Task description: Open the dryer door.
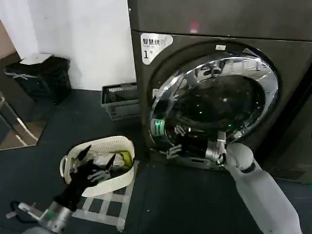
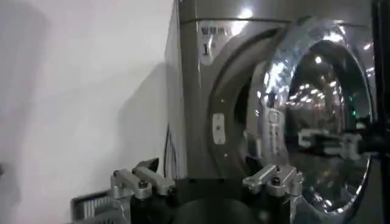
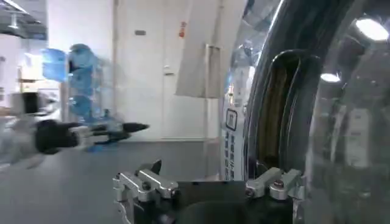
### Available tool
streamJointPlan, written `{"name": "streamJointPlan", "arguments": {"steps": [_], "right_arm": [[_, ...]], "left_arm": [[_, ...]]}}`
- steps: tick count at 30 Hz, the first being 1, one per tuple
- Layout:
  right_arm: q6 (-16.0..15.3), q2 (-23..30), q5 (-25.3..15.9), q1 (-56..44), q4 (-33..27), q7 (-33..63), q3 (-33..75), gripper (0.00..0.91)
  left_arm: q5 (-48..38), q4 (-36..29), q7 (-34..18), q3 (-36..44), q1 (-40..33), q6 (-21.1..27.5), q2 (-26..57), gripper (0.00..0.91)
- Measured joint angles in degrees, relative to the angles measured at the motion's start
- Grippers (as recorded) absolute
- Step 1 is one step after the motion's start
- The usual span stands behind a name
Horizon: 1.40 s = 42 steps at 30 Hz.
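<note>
The big dark dryer [image 1: 287,73] stands on the floor against the white wall, with a white label with a "1" [image 1: 153,47] at its top front corner. The dryer door [image 1: 214,105] is round, with a wide shiny rim and dark glass in the middle. It is swung out a little from the front of the dryer, and in the left wrist view you can see a gap between the door [image 2: 317,122] and the dryer [image 2: 195,91] on the side by the label. The right hand [image 1: 175,148] is about halfway up the edge of the door, on the label side. Its fingers look spread apart, right by the shiny rim, and I cannot tell if they touch it. In the right wrist view the right hand [image 3: 207,182] has its two tips wide apart, with the door's curved edge [image 3: 286,109] just beside one tip. The left hand [image 1: 95,165] is well away from the dryer, high above a white basket [image 1: 122,146] on the floor. Its dark fingers are spread open and pinch nothing. The basket sits on a patch of pale tape squares [image 1: 112,204]. A grey crate [image 1: 119,100] stands on the floor beside the dryer, near the wall, and a black bin [image 1: 41,78] sits farther off along the wall.
</note>
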Motion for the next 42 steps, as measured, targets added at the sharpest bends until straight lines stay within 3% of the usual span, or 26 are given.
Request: {"name": "streamJointPlan", "arguments": {"steps": [21,31,42], "right_arm": [[0.8,-4.0,1.2,-7.0,1.1,-17.3,7.6,0.907],[1.7,-5.8,2.1,-11.3,3.6,-21.3,11.8,0.907],[3.1,-6.7,2.7,-17.0,4.8,-23.2,17.2,0.907]], "left_arm": [[-20.5,12.4,4.5,9.3,-18.0,-2.8,19.8,0.907],[-23.6,20.2,6.5,20.8,-28.9,-3.6,25.5,0.907],[-26.8,27.0,10.1,35.7,-45.1,-3.2,25.3,0.907]]}}
